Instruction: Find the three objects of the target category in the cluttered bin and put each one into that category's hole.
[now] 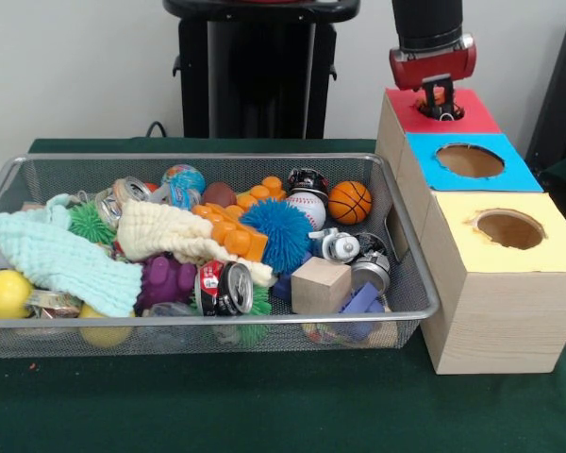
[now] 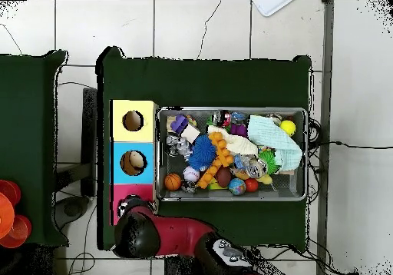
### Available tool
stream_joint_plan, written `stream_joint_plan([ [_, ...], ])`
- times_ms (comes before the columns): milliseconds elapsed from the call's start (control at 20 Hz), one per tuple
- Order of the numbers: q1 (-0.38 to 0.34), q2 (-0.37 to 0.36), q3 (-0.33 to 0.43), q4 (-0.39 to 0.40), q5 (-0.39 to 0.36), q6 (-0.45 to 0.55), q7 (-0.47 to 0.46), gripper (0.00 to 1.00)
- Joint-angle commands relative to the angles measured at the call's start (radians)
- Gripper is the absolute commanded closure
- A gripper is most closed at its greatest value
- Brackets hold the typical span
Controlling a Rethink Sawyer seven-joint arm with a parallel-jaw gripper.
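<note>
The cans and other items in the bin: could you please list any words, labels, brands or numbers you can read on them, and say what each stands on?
No text can be read in either view.
Crushed can at the front of the bin: red and white printing, too blurred to read.
Second can further back: markings too small.
Baseball: only red stitching shows.
Wooden boxes: no lettering visible.

Arm points straight down, pincer (image 1: 441, 104) low, its state unclear.

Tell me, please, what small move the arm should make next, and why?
Probably release where it is. The gripper hangs right at the red-topped hole, and something orange shows at its tip, possibly a plush. Whether that is actually held cannot be told from here.
</note>
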Motion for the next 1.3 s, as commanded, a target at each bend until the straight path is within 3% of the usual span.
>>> stream_joint_plan([
  [50,0.020,0.123,-0.103,-0.142,-0.038,-0.010,0.093,1.00],
  [250,0.021,0.124,-0.112,-0.153,-0.043,0.003,0.098,1.00],
  [300,0.017,0.126,-0.111,-0.158,-0.040,0.020,0.105,0.00],
  [400,0.018,0.124,-0.110,-0.159,-0.029,0.040,0.107,0.00],
  [550,0.042,0.054,-0.121,-0.152,-0.023,0.123,0.087,0.00],
  [1300,-0.005,-0.189,-0.055,-0.070,0.009,0.362,0.119,0.00],
])
